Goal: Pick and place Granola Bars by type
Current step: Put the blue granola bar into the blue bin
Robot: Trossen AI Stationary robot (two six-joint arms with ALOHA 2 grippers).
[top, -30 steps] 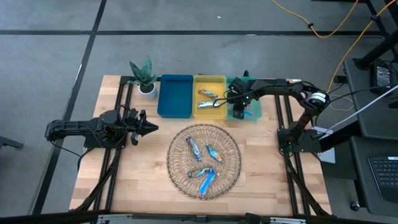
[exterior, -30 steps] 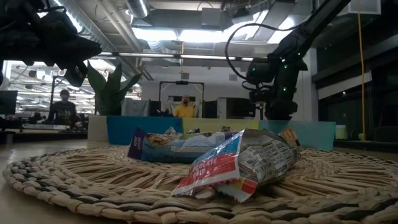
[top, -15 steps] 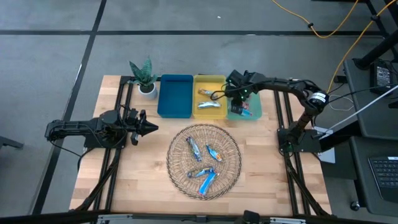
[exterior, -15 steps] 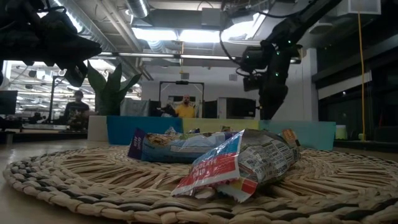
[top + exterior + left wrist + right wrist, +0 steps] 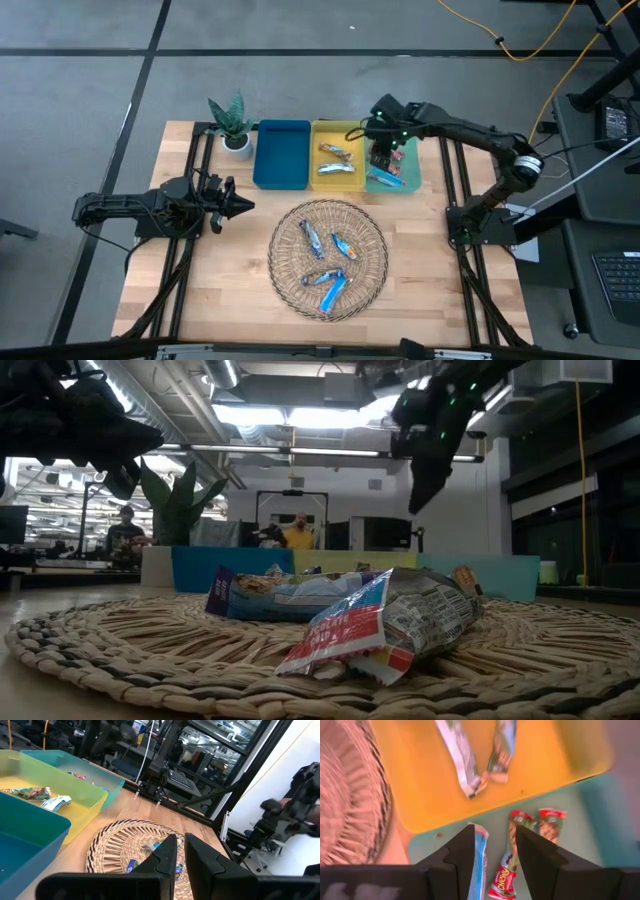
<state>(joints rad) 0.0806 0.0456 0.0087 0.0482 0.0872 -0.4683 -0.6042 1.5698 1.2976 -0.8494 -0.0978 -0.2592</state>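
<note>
right gripper: the right gripper (image 5: 380, 158) hangs over the green tray (image 5: 410, 182) at the far right of the table, fingers parted and nothing between them – released (the right wrist view shows the gap clear down to the tray floor).

what has changed: a second ago this claw was low inside the green tray; now it has lifted clear, and in the low view it sits high above the tray wall. A bright blue bar (image 5: 479, 860) lies on the tray floor just beneath it, beside two red-and-green bars (image 5: 510, 855) – so I judge the drop as done.

meaning for the task: one more bar is sorted; the likely next step is a reach back to the mat for another.

yellow tray: the yellow tray (image 5: 320, 131), just left of the green one, holds two silvery bars (image 5: 462, 762).

blue tray: the blue tray (image 5: 281, 150), further left, looks bare.

woven mat: the round woven mat (image 5: 285, 240) near the middle carries about four Granola Bars (image 5: 334, 262) not yet sorted.

left gripper: the left gripper (image 5: 243, 205) waits at the left side of the table, fingers clenched on nothing.

plant: a potted plant (image 5: 232, 125) stands at the far left corner.
</note>
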